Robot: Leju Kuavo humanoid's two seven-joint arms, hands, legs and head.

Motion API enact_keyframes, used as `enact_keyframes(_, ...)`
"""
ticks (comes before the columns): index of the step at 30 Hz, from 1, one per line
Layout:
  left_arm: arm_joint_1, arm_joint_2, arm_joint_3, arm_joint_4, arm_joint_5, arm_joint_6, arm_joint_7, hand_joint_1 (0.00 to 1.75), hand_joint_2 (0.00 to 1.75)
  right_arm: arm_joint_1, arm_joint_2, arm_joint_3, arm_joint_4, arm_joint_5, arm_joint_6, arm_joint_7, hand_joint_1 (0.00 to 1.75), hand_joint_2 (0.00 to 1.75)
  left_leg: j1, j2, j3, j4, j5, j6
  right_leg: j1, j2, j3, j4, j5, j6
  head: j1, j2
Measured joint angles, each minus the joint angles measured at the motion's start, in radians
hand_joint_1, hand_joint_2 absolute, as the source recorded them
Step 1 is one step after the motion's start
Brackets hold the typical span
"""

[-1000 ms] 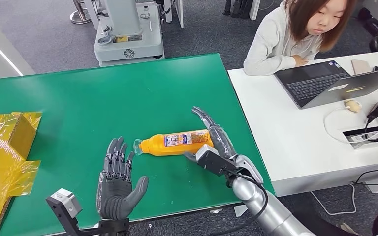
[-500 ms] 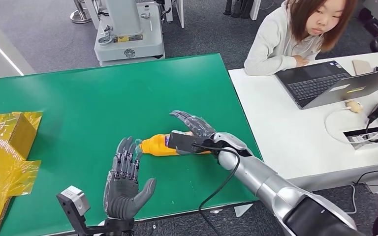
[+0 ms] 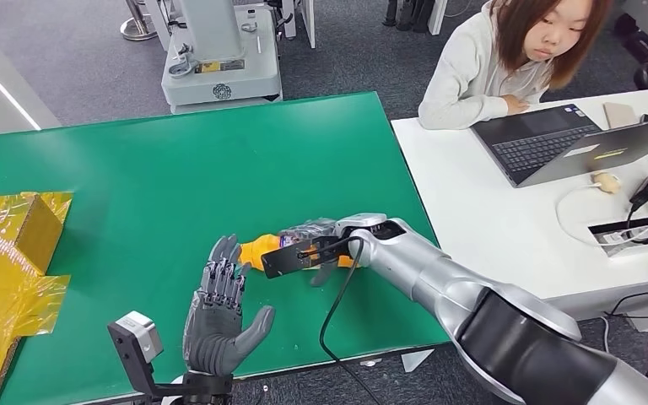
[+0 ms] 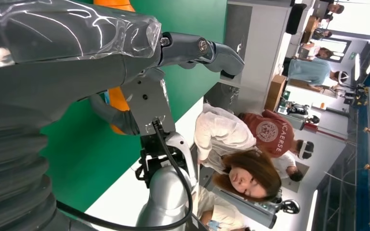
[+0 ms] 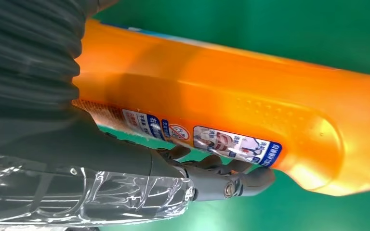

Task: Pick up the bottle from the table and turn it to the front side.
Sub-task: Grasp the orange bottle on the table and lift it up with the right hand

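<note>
An orange bottle [image 3: 260,250] with a clear cap lies on its side on the green table [image 3: 177,169], cap toward my left. My right hand [image 3: 314,240] reaches over its labelled middle from the right and wraps it. In the right wrist view the fingers lie along the bottle [image 5: 231,91] beside the label. My left hand [image 3: 219,308] is open, palm up, near the table's front edge, its fingertips close to the cap. The left wrist view looks past my left hand [image 4: 77,57] at the bottle [image 4: 117,98] under the right arm.
A yellow wrapped box [image 3: 17,228] sits at the table's left edge. To the right, a white table [image 3: 506,245] carries laptops [image 3: 548,139] and cables, with a person [image 3: 506,59] seated behind it. A white machine base [image 3: 219,67] stands beyond the far edge.
My right hand swung from the bottle's right end over its middle and closed around it. My left hand crept right toward the cap.
</note>
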Motion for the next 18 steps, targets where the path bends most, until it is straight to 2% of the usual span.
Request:
enact_keyframes(10,0.000,0.001,0.000,0.000,0.001,0.000,0.000,0.00,1.75,-0.035,0.011,0.053,0.057,0.003,0.002,0.008,0.00,1.75,0.000,0.000,0.000,0.000,0.000,0.000,0.000,0.000,0.000,0.000,0.000,0.000,0.000,0.000)
enact_keyframes(14,0.001,0.002,0.000,0.005,0.009,0.009,-0.002,0.00,1.75,-0.034,0.000,0.079,0.064,0.028,-0.033,0.024,0.00,1.75,0.000,0.000,0.000,0.000,0.000,0.000,0.000,0.000,0.000,0.000,0.000,0.000,0.000,0.000)
enact_keyframes(18,0.005,0.002,0.000,0.006,0.012,0.017,-0.002,0.00,1.75,-0.029,-0.032,0.103,0.059,0.082,-0.098,0.085,0.00,1.75,0.000,0.000,0.000,0.001,0.000,0.000,0.000,0.000,0.000,0.000,0.000,0.000,0.000,0.000)
